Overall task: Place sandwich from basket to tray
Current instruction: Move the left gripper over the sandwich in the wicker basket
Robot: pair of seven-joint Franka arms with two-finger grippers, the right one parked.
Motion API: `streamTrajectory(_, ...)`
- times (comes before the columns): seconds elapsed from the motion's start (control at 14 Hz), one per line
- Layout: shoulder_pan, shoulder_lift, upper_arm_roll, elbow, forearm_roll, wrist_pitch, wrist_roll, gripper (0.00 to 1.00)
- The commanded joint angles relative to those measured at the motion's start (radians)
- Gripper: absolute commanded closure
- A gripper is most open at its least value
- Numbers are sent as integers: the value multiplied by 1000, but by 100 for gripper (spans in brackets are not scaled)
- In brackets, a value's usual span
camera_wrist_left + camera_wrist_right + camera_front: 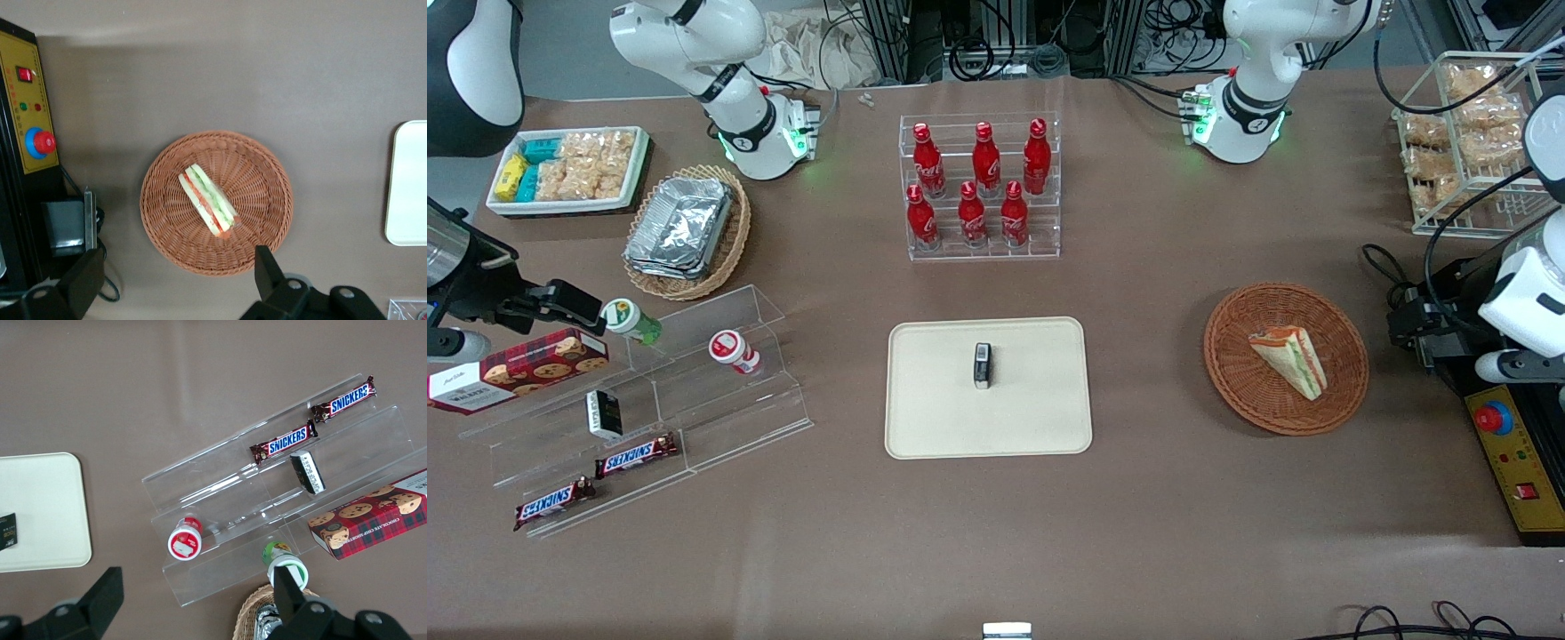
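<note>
Sandwich (1289, 360): a triangular wedge with orange, green and red filling, lying on its side in the round reddish-brown wicker basket (1343, 387), toward the working arm's end of the table. Tray (925, 418): cream, rectangular, near the table's middle and well apart from the basket; it carries only a small dark packet (983, 365) near its centre. Gripper (180, 287): seen from the left wrist camera, it hangs high above the basket with its two fingers (267, 270) spread wide, gripping nothing and touching neither basket nor sandwich. The spread looks broader than the wedge. Progress, as a judgement: none of the transfer is done. The sandwich is not yet grasped, so the descent, the grasp, the lift, the carry across the bare tablecloth (1156, 498) and the release on the tray all remain.
</note>
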Motion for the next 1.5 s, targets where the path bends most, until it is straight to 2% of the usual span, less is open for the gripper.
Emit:
streamTrajectory(0.0,-2,-25,2,-1,-3,-41,-22,0)
streamTrajectory(0.29,-22,-16,-2,18,6,-51,-40,0)
streamTrajectory(0.57,-25,-53,-2,-73,-4,-24,-161,0)
streamTrajectory(0.79,-31,-165,-6,-338,-3,181,-215,0)
streamTrajectory(0.93,-39,-196,-21,-483,-4,330,-342,0)
streamTrajectory(1.07,-39,-175,-21,-528,-5,402,-474,0)
streamTrajectory(1.43,-32,-145,-18,-710,-6,637,-641,0)
